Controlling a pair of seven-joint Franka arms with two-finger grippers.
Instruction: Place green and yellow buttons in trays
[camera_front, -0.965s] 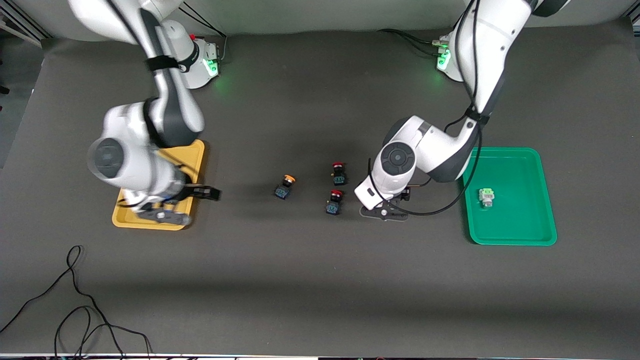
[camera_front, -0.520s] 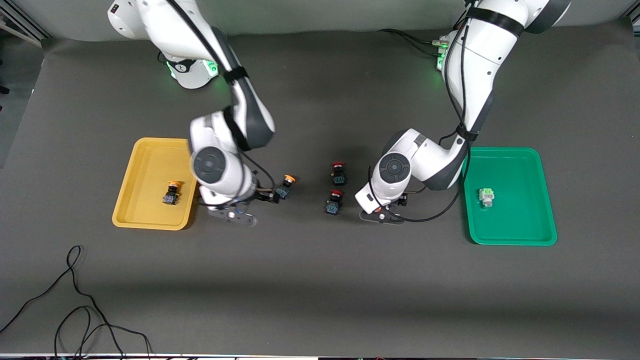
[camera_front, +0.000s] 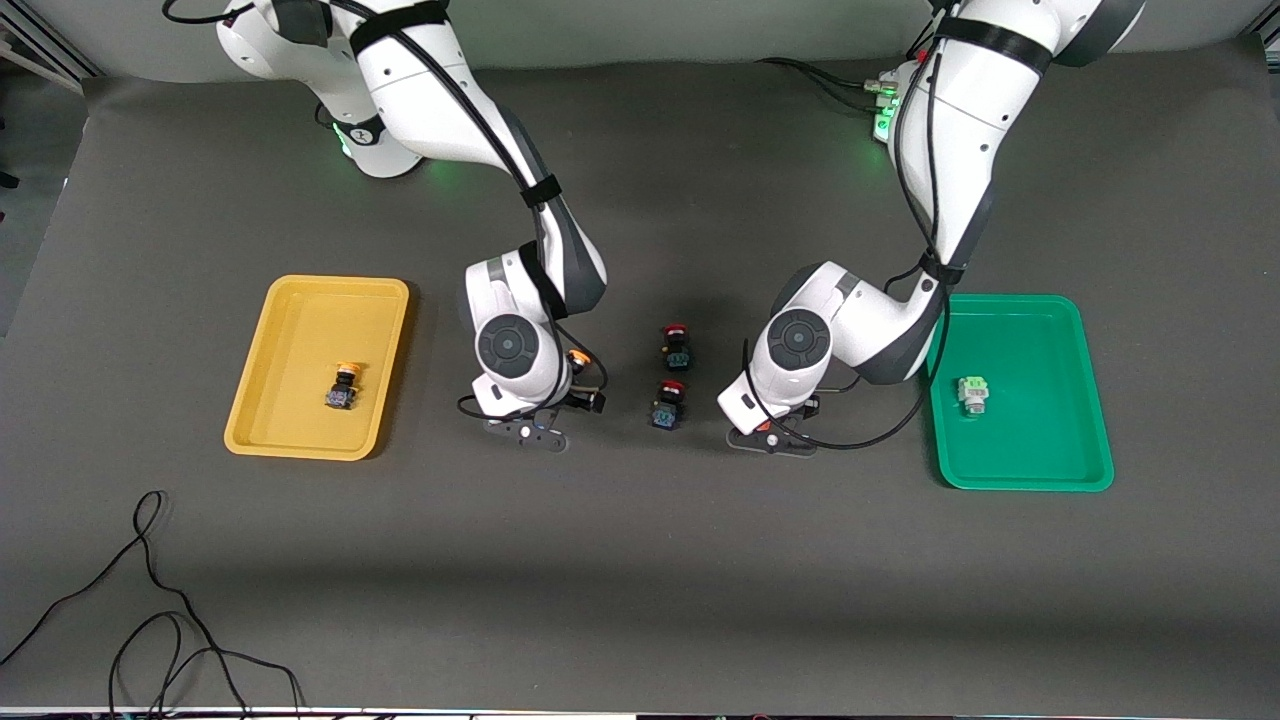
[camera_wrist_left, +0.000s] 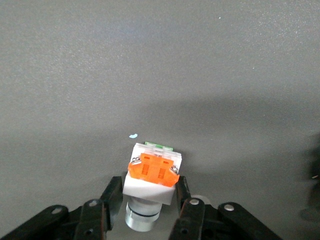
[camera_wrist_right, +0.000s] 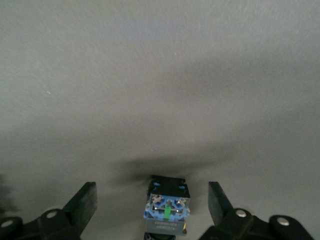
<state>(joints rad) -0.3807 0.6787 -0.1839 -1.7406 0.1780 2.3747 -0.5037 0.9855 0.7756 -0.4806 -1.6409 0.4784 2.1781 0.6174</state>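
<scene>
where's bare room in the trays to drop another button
Yellow tray: one yellow button near its middle; bare floor toward the robots' bases. Green tray: one white button by its inner rim; the rest is bare. Crowded between the grippers, around the two red buttons.

readable text: nothing is showing up anywhere
buttons: no readable lettering is coming through on any of them
trays: no markings are showing
arms: no legible brand

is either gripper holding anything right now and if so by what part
The left gripper is closing on the white-bodied button by the sides of its body. The right gripper is open astride the yellow button, gripping nothing.
</scene>
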